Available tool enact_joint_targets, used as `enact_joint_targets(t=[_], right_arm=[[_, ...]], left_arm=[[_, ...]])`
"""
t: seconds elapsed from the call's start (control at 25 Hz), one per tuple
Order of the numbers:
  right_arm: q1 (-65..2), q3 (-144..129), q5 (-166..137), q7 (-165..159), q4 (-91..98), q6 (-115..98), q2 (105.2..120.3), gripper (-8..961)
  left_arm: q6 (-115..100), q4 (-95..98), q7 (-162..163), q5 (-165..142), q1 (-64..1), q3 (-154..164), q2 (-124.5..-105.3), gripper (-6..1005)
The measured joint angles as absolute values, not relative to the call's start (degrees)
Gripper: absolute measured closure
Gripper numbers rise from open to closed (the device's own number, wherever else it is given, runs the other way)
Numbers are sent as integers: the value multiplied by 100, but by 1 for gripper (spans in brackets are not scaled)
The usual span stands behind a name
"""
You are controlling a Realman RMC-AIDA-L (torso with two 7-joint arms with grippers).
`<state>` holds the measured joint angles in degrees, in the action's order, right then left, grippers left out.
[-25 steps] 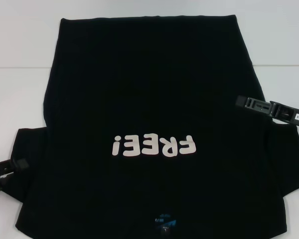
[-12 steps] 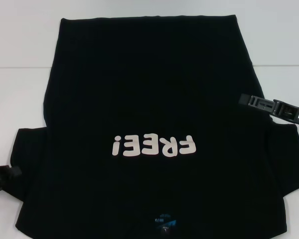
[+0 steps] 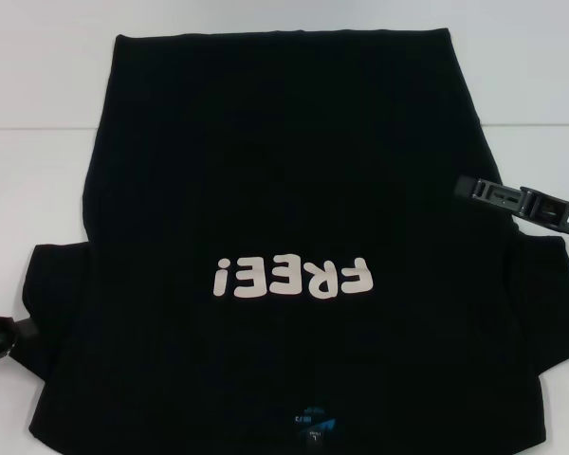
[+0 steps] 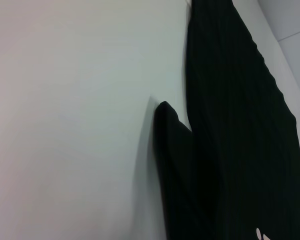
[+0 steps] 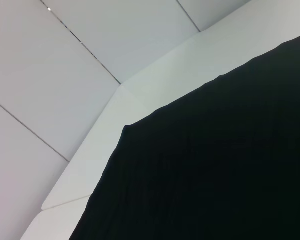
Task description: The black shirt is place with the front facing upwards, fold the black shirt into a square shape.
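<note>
The black shirt [image 3: 284, 171] lies spread flat on the white table [image 3: 38, 142], front up. Its pale "FREE!" lettering [image 3: 292, 279] reads upside down and the blue neck label [image 3: 309, 424] sits at the near edge. My left gripper [image 3: 5, 334] is low at the tip of the shirt's left sleeve [image 3: 47, 303], mostly cut off by the frame. My right gripper [image 3: 479, 190] hovers at the shirt's right side edge, just above the right sleeve [image 3: 550, 294]. The left wrist view shows the sleeve [image 4: 175, 150] and shirt body [image 4: 240, 125]. The right wrist view shows the shirt's hem corner [image 5: 135, 135].
White tabletop [image 4: 65, 125] surrounds the shirt on the left, right and far sides. A seam line crosses the table [image 3: 38, 127] behind the shirt's middle. Pale wall panels [image 5: 65, 60] stand beyond the table's far edge.
My left gripper has drawn back toward the lower left frame edge. My right gripper has shifted slightly right and toward the far side. The shirt has not moved.
</note>
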<state>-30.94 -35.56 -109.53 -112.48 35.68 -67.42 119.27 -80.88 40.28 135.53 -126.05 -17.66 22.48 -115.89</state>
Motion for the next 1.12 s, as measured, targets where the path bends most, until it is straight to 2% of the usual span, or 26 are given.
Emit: enact_joint_targets(t=[0.16,1.12], right_arm=[[-3085,-3556,-10916,-11254,3568,-6742,11918,30],[-3043,-3560,-10793,-11259,3568,-6684,11899,37]], left_arm=[[-8058,4105,13553,-12613,-1771,2242,-11581,995],[-7528,4337,13799,-12619,-1581,1692,-11482,978]])
